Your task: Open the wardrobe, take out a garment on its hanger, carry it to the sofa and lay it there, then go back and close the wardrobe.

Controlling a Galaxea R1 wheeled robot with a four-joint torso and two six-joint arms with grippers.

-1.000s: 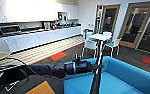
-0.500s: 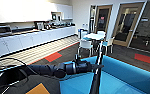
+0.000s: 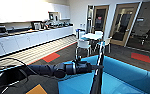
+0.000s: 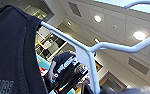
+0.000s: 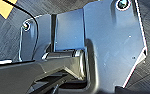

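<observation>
My left hand (image 3: pixel 97 67), at centre frame, carries the hanger (image 4: pixel 91 50) with the garment (image 3: pixel 97 80) dangling at lower left; its grip I cannot tell. A swing could slide the shirt off.

Room: open kitchen-lounge. White cabinets (image 3: pixel 33 40) ran under a dark worktop (image 3: pixel 21 31) along the left wall; appliances on it possibly a coffee machine, too blurred to confirm. Dark carpet (image 3: pixel 66 53) with orange-red patches (image 3: pixel 51 57). White table (image 3: pixel 92 36) and chairs (image 3: pixel 83 45) stood mid-room. Wood-framed glass doors (image 3: pixel 122 23) on far wall. Ceiling had recessed round lights (image 4: pixel 139 35).
</observation>
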